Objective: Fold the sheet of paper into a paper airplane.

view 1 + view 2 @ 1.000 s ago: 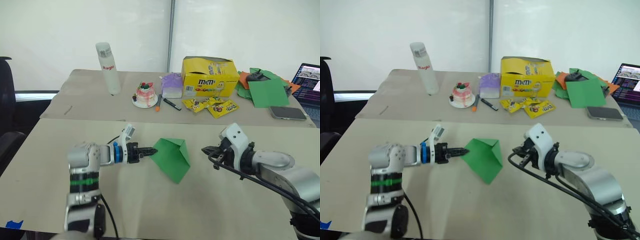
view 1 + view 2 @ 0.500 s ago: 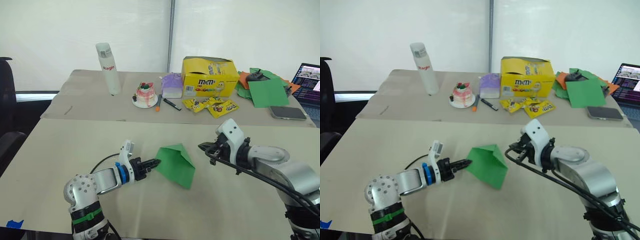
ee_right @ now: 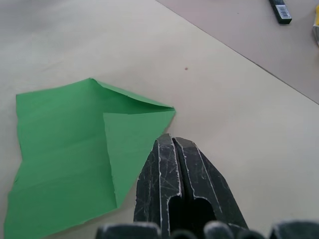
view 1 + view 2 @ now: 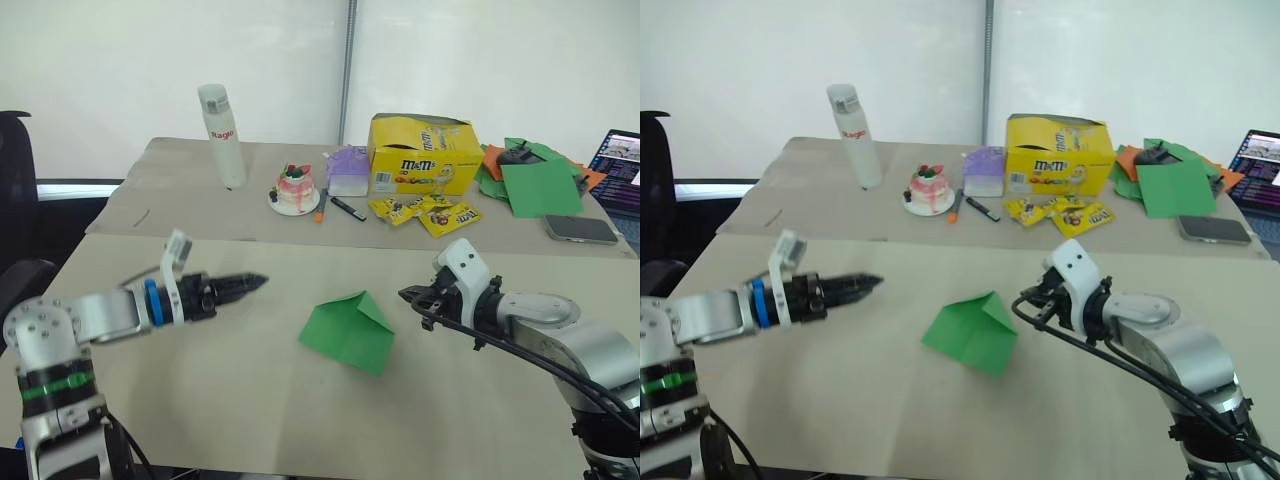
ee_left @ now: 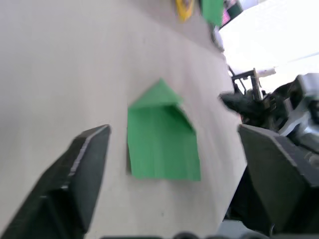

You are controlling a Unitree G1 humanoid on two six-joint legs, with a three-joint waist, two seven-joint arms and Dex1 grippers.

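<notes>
Table (image 4: 250,400): green paper (image 4: 348,330), M&M's box (image 4: 425,156) behind.

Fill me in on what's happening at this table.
A two-armed robot is folding a bright-green sheet of paper into an airplane. The sheet lies on the beige table, partly folded with two corners turned in to a point, and neither gripper holds it. The left gripper hangs open, off to the paper's left. The right gripper, shut, sits close by the paper's right edge.
</notes>
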